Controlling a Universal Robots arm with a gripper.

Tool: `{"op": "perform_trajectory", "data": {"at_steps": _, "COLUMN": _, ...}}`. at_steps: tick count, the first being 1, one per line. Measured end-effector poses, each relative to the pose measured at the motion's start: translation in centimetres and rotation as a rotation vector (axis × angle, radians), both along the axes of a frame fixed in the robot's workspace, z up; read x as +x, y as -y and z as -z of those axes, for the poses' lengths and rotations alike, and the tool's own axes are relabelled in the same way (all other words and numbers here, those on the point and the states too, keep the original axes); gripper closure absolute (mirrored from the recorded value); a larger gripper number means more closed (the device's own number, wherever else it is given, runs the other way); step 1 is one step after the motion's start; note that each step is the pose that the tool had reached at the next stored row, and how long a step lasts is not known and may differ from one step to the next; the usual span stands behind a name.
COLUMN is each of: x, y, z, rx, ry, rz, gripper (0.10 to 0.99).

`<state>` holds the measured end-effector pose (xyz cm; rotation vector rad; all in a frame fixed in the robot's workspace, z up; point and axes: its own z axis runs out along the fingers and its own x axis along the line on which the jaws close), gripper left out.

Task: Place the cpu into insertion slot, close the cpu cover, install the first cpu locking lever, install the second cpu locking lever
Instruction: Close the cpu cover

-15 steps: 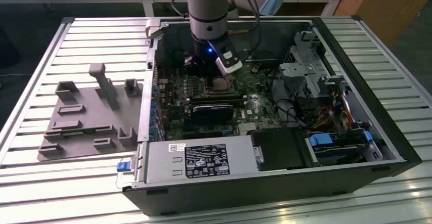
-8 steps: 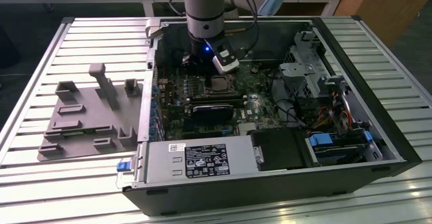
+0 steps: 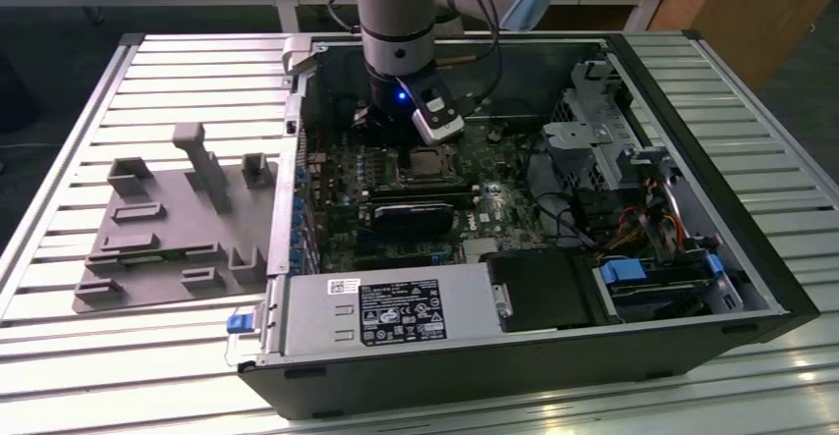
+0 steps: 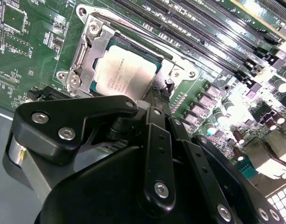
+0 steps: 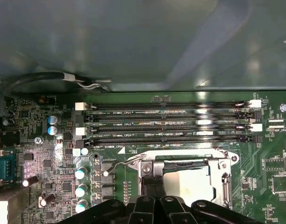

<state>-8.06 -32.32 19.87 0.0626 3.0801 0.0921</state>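
1. locking lever (image 5: 116,164): wire end sits beside the cpu cover (image 5: 226,179) corner, latch state unclear.
2. gripper (image 5: 152,182): fingers together, tips at the cover edge.
3. cpu (image 5: 187,184): lies under the cover and hides the insertion slot; gripper body cuts off its near side.

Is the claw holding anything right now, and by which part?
Not the cpu; whether it holds anything else, cannot tell. The claw sits at the edge of the insertion slot, beside the cpu framed by the cpu cover; any other hold is hidden.
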Motion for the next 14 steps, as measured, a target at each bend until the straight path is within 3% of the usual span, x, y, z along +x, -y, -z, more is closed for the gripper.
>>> {"op": "perform_trajectory", "data": {"at_steps": 14, "x": 0.42, "y": -0.01, "z": 0.03, "rx": -0.004, "ry": 0.0002, "rz": 0.000, "gripper": 0.984}}
